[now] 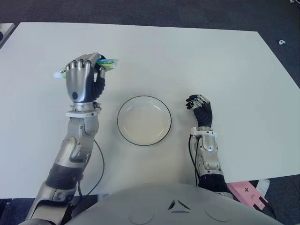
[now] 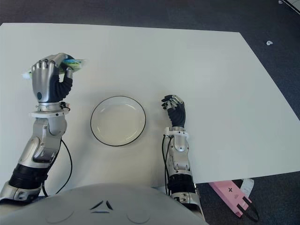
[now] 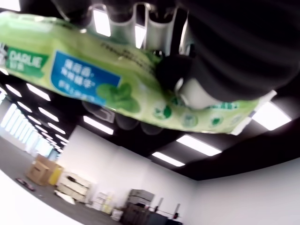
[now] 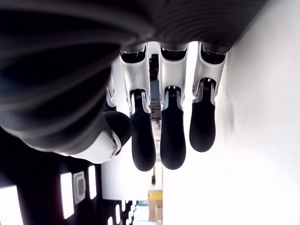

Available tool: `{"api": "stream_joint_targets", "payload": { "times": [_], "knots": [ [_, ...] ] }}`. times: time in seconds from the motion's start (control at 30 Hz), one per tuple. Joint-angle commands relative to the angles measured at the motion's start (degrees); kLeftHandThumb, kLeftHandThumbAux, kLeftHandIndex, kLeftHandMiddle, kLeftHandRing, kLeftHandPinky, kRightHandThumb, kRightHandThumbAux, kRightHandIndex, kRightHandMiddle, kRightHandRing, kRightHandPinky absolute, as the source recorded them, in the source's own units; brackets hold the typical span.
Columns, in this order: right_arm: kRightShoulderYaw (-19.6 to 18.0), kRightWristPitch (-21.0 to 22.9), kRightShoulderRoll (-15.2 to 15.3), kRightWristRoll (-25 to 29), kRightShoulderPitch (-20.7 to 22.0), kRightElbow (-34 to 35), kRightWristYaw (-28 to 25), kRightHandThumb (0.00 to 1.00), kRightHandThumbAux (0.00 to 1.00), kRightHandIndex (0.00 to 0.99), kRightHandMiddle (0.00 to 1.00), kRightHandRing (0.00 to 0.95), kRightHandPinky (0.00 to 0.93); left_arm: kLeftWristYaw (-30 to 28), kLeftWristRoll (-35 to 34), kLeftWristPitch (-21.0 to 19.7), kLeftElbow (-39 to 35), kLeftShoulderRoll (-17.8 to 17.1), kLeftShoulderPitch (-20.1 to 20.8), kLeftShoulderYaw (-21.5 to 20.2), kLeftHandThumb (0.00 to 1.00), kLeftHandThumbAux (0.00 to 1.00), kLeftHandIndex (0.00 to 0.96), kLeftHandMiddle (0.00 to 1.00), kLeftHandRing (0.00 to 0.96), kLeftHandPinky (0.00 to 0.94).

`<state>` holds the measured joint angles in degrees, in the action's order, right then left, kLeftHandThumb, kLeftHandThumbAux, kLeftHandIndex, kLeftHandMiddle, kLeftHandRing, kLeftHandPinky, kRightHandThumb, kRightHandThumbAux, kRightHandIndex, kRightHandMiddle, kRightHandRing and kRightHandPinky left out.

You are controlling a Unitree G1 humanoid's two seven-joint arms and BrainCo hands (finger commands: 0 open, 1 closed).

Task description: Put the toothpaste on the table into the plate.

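My left hand (image 1: 83, 75) is raised above the white table (image 1: 187, 61), left of the plate, with its fingers shut on the green toothpaste tube (image 1: 108, 63). The tube's ends stick out on both sides of the fist. Up close in the left wrist view, the green and blue tube (image 3: 108, 79) lies across the palm under the curled fingers (image 3: 187, 70). The round white plate (image 1: 144, 120) with a dark rim sits in the middle of the table and holds nothing. My right hand (image 1: 199, 105) shows just right of the plate, fingers loosely curled and holding nothing (image 4: 164, 136).
A pink box (image 1: 247, 193) lies on the floor past the table's near right corner. A black cable (image 1: 99, 164) runs along my left forearm. Dark carpet surrounds the table.
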<state>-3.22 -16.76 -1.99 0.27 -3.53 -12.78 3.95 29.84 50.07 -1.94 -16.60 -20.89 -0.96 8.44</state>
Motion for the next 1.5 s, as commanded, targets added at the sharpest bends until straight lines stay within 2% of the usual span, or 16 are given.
{"api": "stream_joint_targets", "payload": {
  "times": [0.03,0.23,0.47,0.63,0.9,1.37,1.43,1.5],
  "knots": [
    [-0.2,2.5,-0.4,0.7,-1.6,-2.5,-0.2,0.707,0.729,0.429,0.526,0.537,0.537,-2.2,1.9,2.8,-1.7,-0.3,-0.2,2.1,0.746,0.699,0.442,0.959,0.930,0.907],
    [-0.2,2.7,-0.5,0.8,-1.4,-2.6,-0.4,0.707,0.729,0.429,0.523,0.536,0.538,-3.7,2.1,6.9,-3.0,-0.9,-1.2,3.7,0.748,0.698,0.443,0.938,0.915,0.891],
    [-0.2,2.7,-0.7,0.7,-1.4,-2.6,-0.4,0.707,0.729,0.429,0.522,0.537,0.538,-7.0,2.3,12.2,-0.9,-3.4,1.0,4.7,0.747,0.698,0.444,0.911,0.902,0.882],
    [-0.2,2.8,-0.7,0.6,-1.4,-2.4,-0.4,0.707,0.729,0.429,0.522,0.537,0.535,-12.3,-0.8,16.8,0.9,-5.0,3.5,6.4,0.746,0.697,0.444,0.904,0.901,0.890],
    [-0.3,2.4,-0.8,0.8,-1.3,-2.8,-0.5,0.707,0.729,0.429,0.524,0.537,0.539,-18.9,-4.2,20.4,3.0,-4.3,2.9,10.3,0.745,0.698,0.443,0.898,0.901,0.900],
    [-0.5,2.3,-0.9,0.9,-1.4,-3.0,-0.6,0.708,0.728,0.429,0.522,0.533,0.531,-30.8,-8.3,21.6,7.1,-4.8,4.7,11.9,0.738,0.696,0.444,0.871,0.881,0.866],
    [-0.7,2.3,-1.0,1.2,-1.4,-3.0,-0.7,0.708,0.728,0.429,0.522,0.533,0.531,-34.4,-11.1,20.7,6.9,-4.6,4.7,11.9,0.734,0.694,0.444,0.845,0.851,0.822],
    [-0.7,2.2,-1.1,1.3,-1.6,-2.8,-0.7,0.708,0.728,0.429,0.524,0.533,0.532,-37.6,-13.7,20.1,6.7,-4.6,4.7,12.0,0.728,0.691,0.441,0.768,0.768,0.710]
  ]
}}
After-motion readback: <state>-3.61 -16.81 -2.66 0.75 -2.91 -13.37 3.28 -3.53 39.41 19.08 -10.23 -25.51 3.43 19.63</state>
